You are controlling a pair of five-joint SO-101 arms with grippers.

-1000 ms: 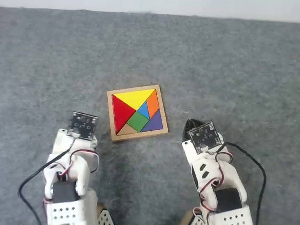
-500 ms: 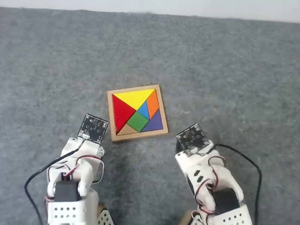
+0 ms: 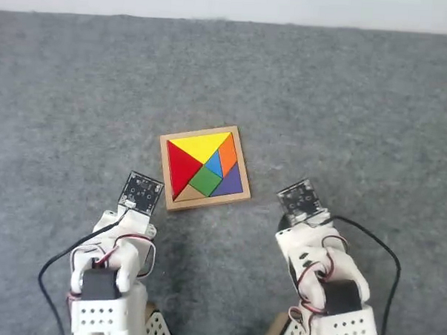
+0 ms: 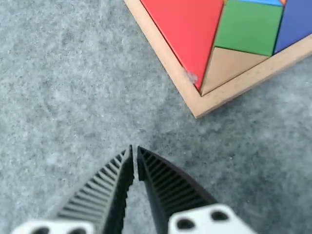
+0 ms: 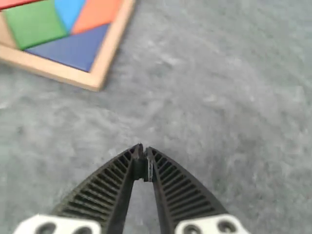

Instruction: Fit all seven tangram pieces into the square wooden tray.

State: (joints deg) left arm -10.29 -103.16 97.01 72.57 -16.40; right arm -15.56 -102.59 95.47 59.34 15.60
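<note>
Left fingers [image 4: 130, 158]: together, tips meeting, nothing between them, pointed down at bare grey counter [image 3: 345, 106].
Right fingers [image 5: 140, 152]: pressed together, holding nothing, over bare counter as well.

Square wooden tray [image 3: 209, 201]: lies flat on the counter, ahead of both sets of fingers and between the two arms. It is turned slightly out of square with the counter edge.
- One near corner of the tray sits just ahead of the left fingers, apart from them.
- The other near corner sits ahead of the right fingers, off to their inner side and farther from them.

Tray contents: seven pieces, all seated flush, no gaps seen.
- Yellow triangle [image 3: 201, 146]: along the tray side farthest from the fingers.
- Red triangle [image 3: 180, 169]: along the side nearest the left fingers.
- Tan triangle [image 3: 184, 192]: in the corner closest to the left fingers, touching the red triangle and the green square [image 3: 205, 181].
- Dark blue triangle [image 3: 229, 184]: in the corner closest to the right fingers.
- Orange piece [image 3: 228, 154]: beyond the dark blue triangle, along the same tray side.
- Light blue triangle [image 3: 214, 165]: at the centre, touching the green square.
</note>
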